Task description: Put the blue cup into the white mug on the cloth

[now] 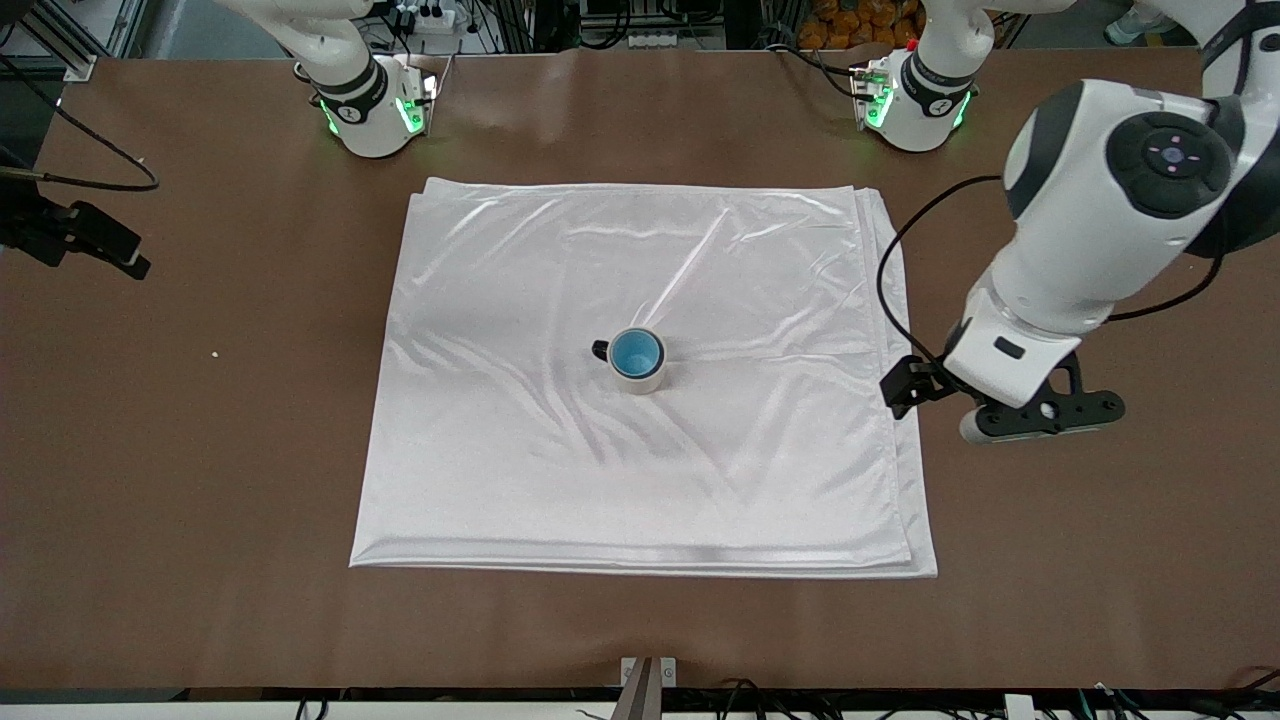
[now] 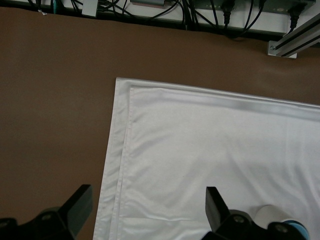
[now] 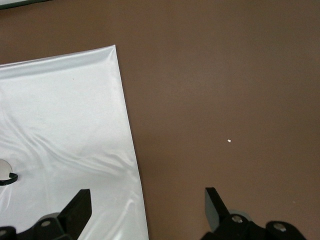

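The blue cup [image 1: 636, 352] sits upright inside the white mug [image 1: 652, 380], and only its bright blue inside shows. The mug stands near the middle of the cloth [image 1: 640, 480], its dark handle [image 1: 600, 350] toward the right arm's end. My left gripper [image 1: 1045, 415] hangs open over the cloth's edge at the left arm's end, holding nothing. In the left wrist view that gripper [image 2: 148, 210] spans the cloth [image 2: 210, 150] hem, with the mug [image 2: 270, 214] beside one finger. My right gripper [image 3: 147, 207] is open and empty above the cloth [image 3: 65, 110] edge at the right arm's end.
The brown table [image 1: 1100, 560] surrounds the cloth. A small white speck [image 1: 215, 353] lies on it toward the right arm's end. My black right gripper with its cable [image 1: 75, 235] hangs at that end. Both arm bases [image 1: 375, 110] stand along the edge farthest from the front camera.
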You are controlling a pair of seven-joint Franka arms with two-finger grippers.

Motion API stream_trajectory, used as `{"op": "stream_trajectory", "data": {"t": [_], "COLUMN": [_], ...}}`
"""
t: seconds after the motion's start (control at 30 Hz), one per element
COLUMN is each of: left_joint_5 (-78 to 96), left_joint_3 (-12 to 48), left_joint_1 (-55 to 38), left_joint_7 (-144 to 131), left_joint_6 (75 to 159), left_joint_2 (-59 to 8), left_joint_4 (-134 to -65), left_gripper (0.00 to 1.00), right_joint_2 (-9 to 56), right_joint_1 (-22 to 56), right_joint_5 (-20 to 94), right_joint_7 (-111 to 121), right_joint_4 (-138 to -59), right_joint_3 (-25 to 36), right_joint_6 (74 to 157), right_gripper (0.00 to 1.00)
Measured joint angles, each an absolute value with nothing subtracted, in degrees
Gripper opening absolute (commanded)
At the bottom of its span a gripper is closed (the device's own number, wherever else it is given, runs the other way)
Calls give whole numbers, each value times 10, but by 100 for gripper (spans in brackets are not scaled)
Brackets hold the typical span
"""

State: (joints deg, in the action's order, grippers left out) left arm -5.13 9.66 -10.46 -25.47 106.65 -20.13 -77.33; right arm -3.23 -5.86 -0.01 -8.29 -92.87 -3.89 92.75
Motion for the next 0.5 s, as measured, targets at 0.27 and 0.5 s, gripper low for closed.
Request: {"op": "stream_trajectory", "data": {"t": [0.27,0.5], "left_joint_5": [-42,-27], "left_joint_3": [86,83], "left_joint_1": [-77,-44], "left_joint_7": [-176,-122], "left_joint_6": [1041,1016], "left_joint_2": [-198,-190], "left_joint_4": [-774,-778], "left_gripper": [100,100], "right_joint_2": [-32,-32], "right_joint_1": [-58,-58], "right_joint_5": [0,0], "right_joint_7": [-83,-83], "right_joint_4": [-929,-928], "right_joint_3": [-39,-39], "right_joint_6": [928,928], "right_gripper": [100,100]}}
